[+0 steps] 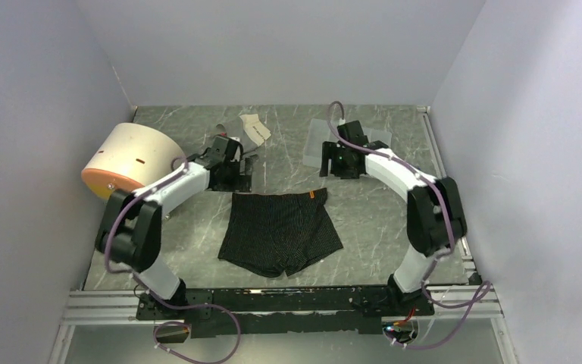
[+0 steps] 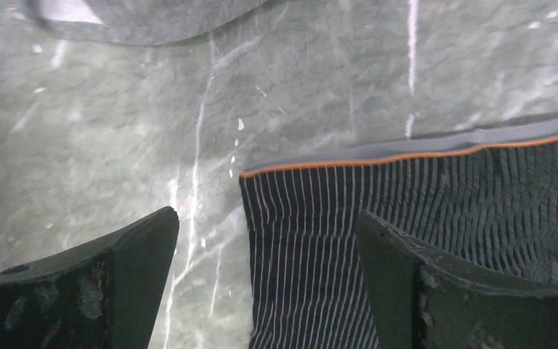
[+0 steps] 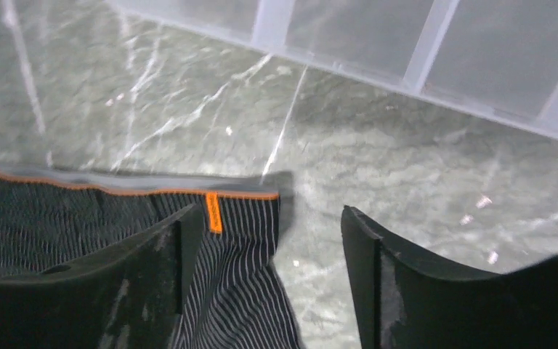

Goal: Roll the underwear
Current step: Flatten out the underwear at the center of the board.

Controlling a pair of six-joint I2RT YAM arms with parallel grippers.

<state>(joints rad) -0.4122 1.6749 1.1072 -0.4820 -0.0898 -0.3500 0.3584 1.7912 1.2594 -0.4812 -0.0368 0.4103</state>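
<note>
R end effector [image 3: 269, 214] spread | underwear [image 3: 240, 291] corner beneath | prob. clear tray [image 3: 421, 43] beyond

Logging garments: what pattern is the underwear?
The underwear is black with thin white stripes; left wrist view best.

Plain pale walls [image 1: 273, 45] on three sides, grey marble-patterned tabletop [image 1: 379, 220], aluminium rail [image 1: 98, 307] along near edge, even light

Black underwear [image 1: 280, 231] with thin white pinstripes, orange-edged grey waistband [image 2: 436, 144], grey marbled table [image 1: 371, 220]; cream tub [image 1: 132, 152] with orange rim
</note>
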